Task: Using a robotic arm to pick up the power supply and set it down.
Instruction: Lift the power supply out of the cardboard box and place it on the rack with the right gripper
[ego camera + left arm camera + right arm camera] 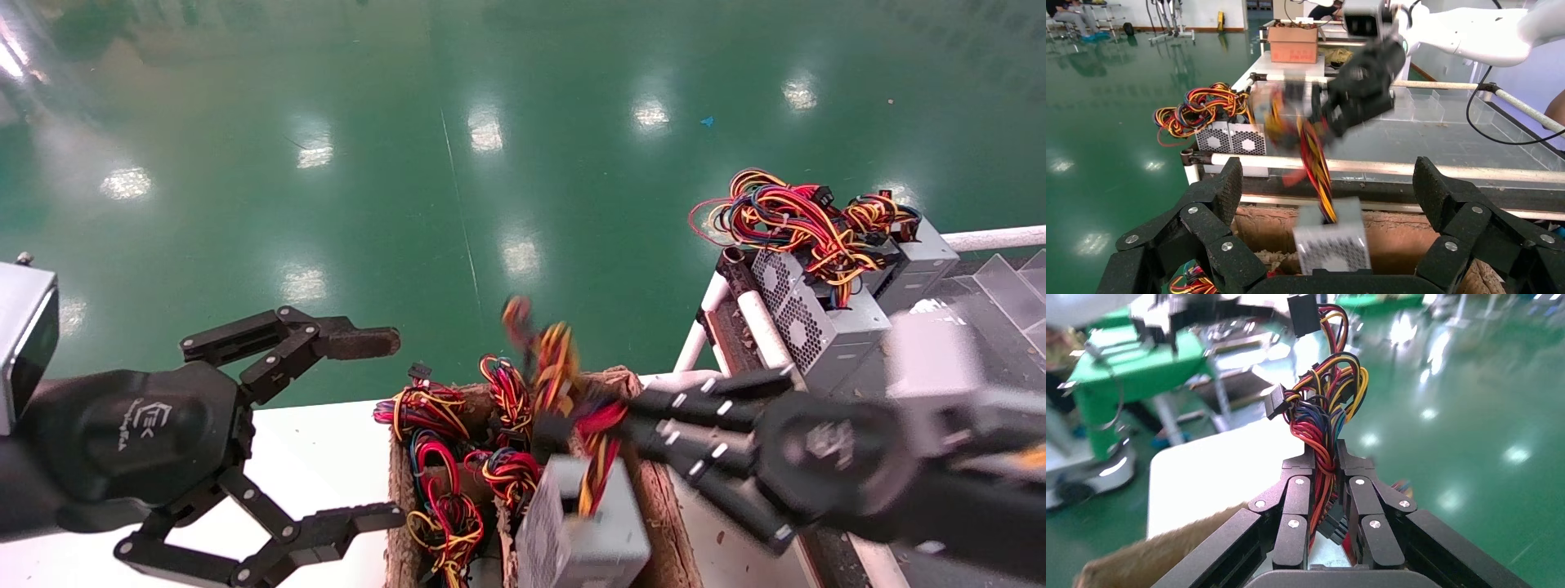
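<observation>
The power supply [582,535], a silver-grey box with a perforated face, hangs by its red, yellow and orange wires [556,359] over a brown cardboard box [398,506]. My right gripper [576,425] reaches in from the right and is shut on that wire bundle [1321,410]; in the right wrist view the wires run between its closed fingers [1300,471]. In the left wrist view the power supply [1330,242] dangles under the wires beyond my own left gripper [1327,184]. My left gripper [384,429] stands open at the left, holding nothing.
More wire bundles [437,490] fill the cardboard box on the white table [327,441]. Other power supplies [805,318] with tangled wires sit on a white-pipe rack [756,318] at the right. Green floor lies beyond.
</observation>
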Controlling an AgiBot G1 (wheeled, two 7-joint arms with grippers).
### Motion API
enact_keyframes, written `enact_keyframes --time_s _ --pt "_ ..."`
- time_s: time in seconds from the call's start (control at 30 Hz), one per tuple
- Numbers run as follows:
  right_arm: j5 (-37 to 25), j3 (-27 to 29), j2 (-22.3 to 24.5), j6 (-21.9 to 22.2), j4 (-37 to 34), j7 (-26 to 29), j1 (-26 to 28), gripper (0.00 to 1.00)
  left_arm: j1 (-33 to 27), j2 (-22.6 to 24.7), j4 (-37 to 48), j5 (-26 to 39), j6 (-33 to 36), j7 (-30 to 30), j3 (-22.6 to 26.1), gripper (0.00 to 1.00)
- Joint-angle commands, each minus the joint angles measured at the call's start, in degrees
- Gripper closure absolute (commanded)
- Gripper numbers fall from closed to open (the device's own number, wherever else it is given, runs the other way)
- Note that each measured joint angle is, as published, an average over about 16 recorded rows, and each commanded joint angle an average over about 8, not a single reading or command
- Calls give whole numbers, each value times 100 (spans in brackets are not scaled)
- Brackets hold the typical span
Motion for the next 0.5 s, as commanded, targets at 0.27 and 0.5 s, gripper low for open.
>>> enact_keyframes --time_s 0.27,0.5 --pt "794 866 399 248 -149 -436 37 100 0 0 0 0 0 0 1 0" --pt "773 1372 591 849 -499 -915 449 100 0 0 0 -1 -1 1 1 0"
